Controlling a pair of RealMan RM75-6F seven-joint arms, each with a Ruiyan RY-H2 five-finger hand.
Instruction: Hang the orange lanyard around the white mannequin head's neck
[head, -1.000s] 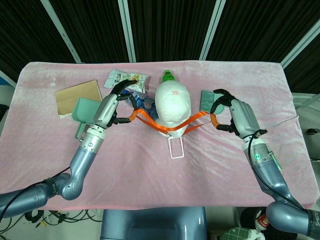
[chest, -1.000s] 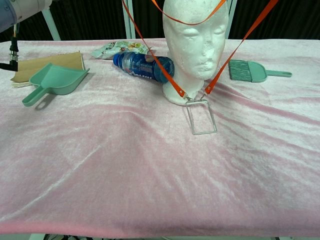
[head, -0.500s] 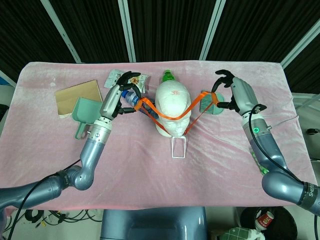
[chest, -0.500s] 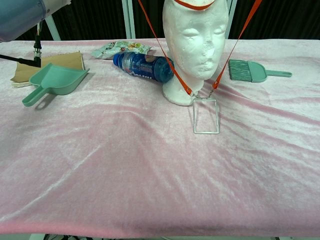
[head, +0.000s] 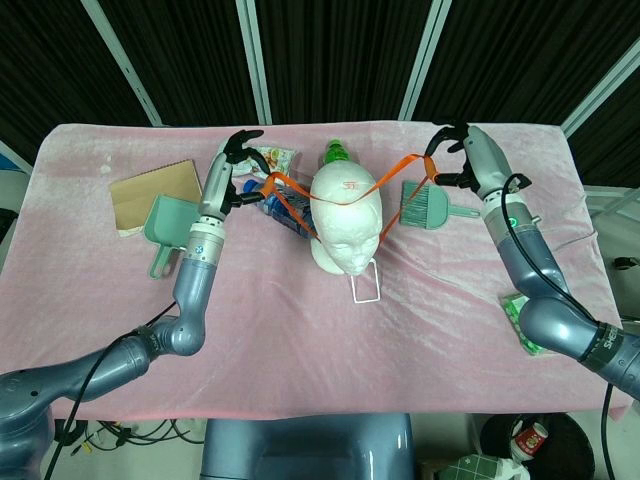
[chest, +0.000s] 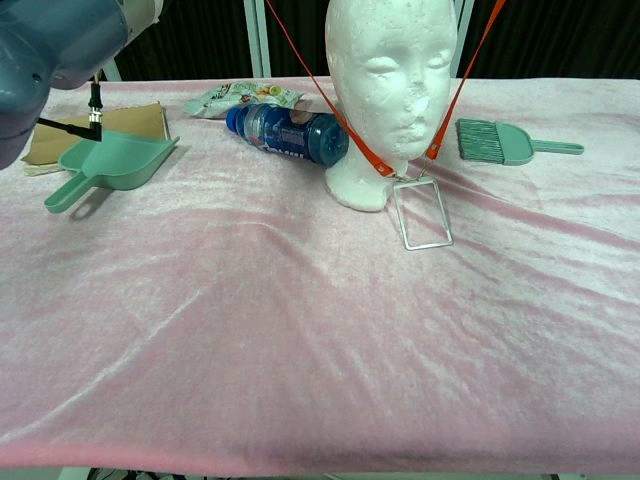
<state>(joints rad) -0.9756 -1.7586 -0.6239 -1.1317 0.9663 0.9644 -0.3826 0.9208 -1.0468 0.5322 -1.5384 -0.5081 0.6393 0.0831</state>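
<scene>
Both hands up, one either side of the white mannequin head (head: 346, 225). Left hand (head: 228, 172) grips one side of the orange lanyard (head: 388, 176), right hand (head: 468, 163) grips the other. Strap stretched over the crown of the head, not yet at the neck. Its 2 runs drop past the face to the clear badge holder (chest: 422, 212), which hangs in front of the base, lower edge on the pink cloth (chest: 300, 340). Blue bottle (chest: 287, 133) lies beside the head; teal brush (chest: 505, 141) opposite.
</scene>
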